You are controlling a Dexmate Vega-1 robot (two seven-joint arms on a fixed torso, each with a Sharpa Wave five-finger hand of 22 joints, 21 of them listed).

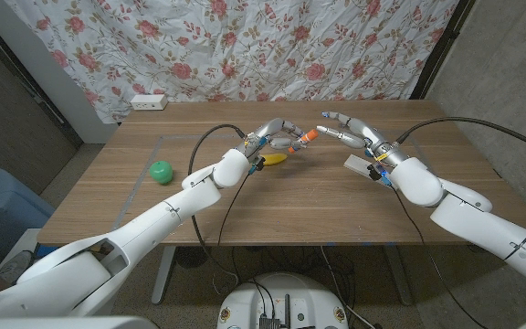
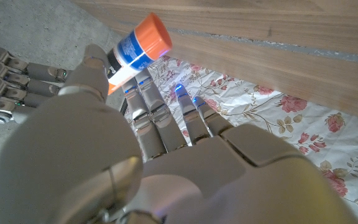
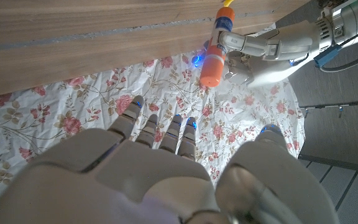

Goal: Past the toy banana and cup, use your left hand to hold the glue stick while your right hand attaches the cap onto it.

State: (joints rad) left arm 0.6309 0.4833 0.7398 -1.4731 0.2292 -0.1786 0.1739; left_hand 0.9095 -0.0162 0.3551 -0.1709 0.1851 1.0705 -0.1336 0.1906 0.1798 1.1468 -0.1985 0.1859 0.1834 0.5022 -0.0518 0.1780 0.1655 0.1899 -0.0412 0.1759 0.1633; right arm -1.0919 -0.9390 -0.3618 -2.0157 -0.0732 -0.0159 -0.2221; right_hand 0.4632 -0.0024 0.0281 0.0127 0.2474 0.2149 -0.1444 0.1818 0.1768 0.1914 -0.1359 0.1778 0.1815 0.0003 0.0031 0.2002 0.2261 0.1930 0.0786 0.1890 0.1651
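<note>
Right now the glue stick (image 1: 305,138) is up off the tabletop (image 1: 272,206), pinched in the fingers of my left robot hand (image 1: 277,137) over the far middle of the wood. From my left wrist I see its white body with a blue label and its orange cap (image 2: 150,34) already seated on the end that points away from my palm. From my right wrist the same stick (image 3: 215,55) shows with the orange end toward my right side and a little orange at its other end.

My right robot hand (image 1: 347,128) hovers just beside that orange end, fingers (image 1: 329,132) spread and reaching toward it, holding nothing; I cannot tell whether a fingertip touches it.

Under my left wrist lies the toy banana (image 1: 273,158), yellow, on the tabletop. A small white flat piece (image 1: 358,166) lies under my right forearm. Well apart, on my left side, sits a green cup (image 1: 160,171). At the far left corner rests a white power strip (image 1: 148,101), and a rose-patterned sheet (image 1: 245,46) hangs behind it all.
</note>
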